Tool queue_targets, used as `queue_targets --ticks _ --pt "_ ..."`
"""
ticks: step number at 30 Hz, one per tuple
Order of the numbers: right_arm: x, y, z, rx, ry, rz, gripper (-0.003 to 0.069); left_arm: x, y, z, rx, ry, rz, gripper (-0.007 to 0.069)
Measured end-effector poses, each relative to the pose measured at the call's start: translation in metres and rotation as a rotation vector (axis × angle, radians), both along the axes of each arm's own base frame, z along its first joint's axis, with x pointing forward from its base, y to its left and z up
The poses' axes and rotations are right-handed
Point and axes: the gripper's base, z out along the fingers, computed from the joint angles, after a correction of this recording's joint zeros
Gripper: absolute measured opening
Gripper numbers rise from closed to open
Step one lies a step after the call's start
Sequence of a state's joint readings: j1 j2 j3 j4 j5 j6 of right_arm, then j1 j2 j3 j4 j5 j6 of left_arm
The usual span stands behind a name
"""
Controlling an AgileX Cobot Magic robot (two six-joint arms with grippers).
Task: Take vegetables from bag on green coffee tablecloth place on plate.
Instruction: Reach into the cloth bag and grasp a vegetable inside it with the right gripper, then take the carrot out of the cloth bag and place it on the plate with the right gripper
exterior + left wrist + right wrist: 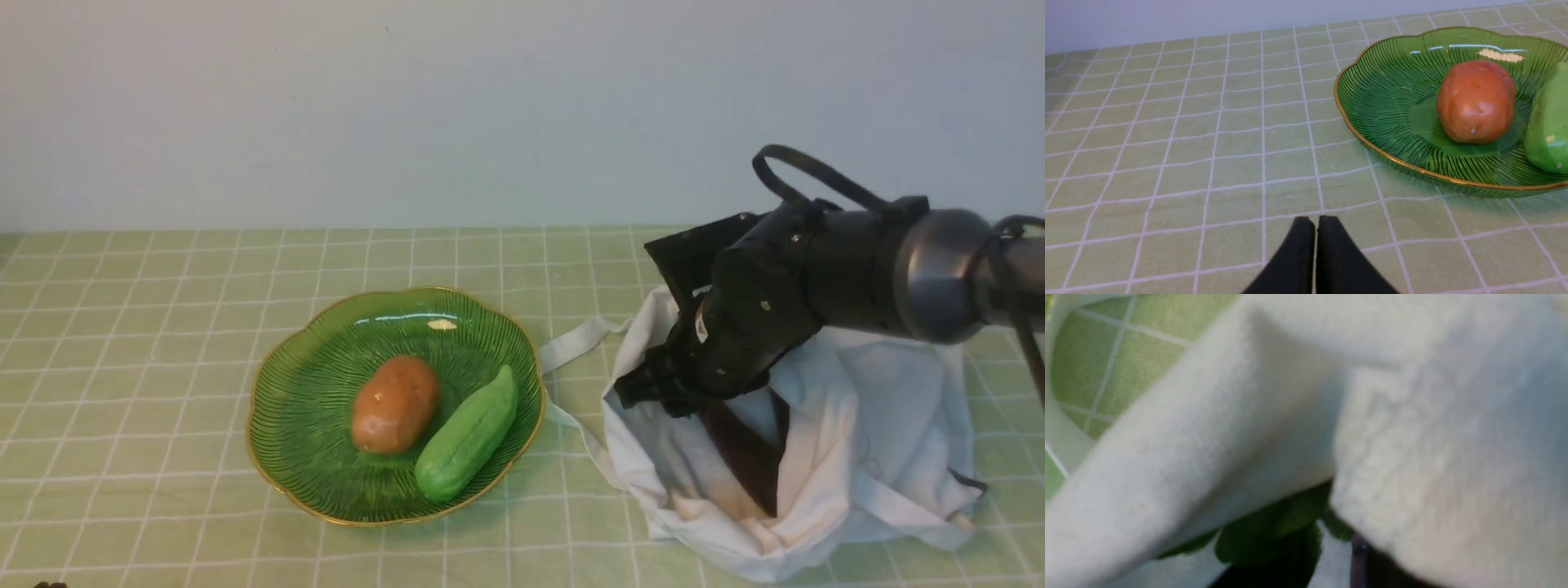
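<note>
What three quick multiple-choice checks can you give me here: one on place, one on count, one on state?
1. The potato lies: A. on the plate, beside the cucumber; B. on bare cloth; C. inside a cup.
2. Vegetables on the plate: A. one; B. two; C. four.
3. On the left gripper, the fingers are: A. spread wide; B. shut, holding nothing; C. shut on a carrot.
Key: 1A, the front view shows it on the plate; 2B, only potato and cucumber lie there; 3B, the left wrist view shows the fingers together over bare tablecloth.
</note>
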State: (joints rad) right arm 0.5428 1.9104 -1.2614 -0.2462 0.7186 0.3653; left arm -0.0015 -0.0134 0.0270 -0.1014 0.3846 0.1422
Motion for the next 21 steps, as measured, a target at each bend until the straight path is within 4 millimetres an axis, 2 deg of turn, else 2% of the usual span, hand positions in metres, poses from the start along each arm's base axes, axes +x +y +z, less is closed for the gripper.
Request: queue_targets --ticks 2,4,7,10,13,14,18,19,21 --pt "0.0 -0.001 0.0 -0.014 -0.004 0.007 0.0057 0.0 0.0 0.0 0.0 0.0 0.0 -0.0005" --pt "-0.001 -0.002 0.004 -0.023 0.0 0.005 0.0011 0.0 0.0 0.0 0.0 0.0 0.0 -0.0005" --pt "-0.007 -0.004 0.017 -0.027 -0.001 0.007 -0.0007 0.0 0.0 0.0 0.0 0.0 0.0 -0.0005" --pt "-0.022 0.001 0.045 -0.013 -0.02 0.061 -0.0008 0.0 0.0 0.0 0.0 0.0 0.0 -0.0005" --pt "-0.045 0.01 0.076 0.027 -0.051 0.134 -0.0009 0.0 0.0 0.0 0.0 0.0 0.0 -0.0005" --pt "-0.046 0.011 0.076 0.027 -0.051 0.139 -0.0009 0.0 0.0 0.0 0.0 0.0 0.0 -0.0005" --pt "-0.079 0.023 0.103 0.043 -0.053 0.225 -0.0009 0.0 0.0 0.0 0.0 0.0 0.0 -0.0005" --pt "-0.079 0.023 0.104 0.044 -0.054 0.225 -0.0009 0.0 0.0 0.0 0.0 0.0 0.0 -0.0005" --pt "-0.095 0.028 0.119 0.074 -0.079 0.265 -0.0009 0.0 0.0 0.0 0.0 0.0 0.0 -0.0005"
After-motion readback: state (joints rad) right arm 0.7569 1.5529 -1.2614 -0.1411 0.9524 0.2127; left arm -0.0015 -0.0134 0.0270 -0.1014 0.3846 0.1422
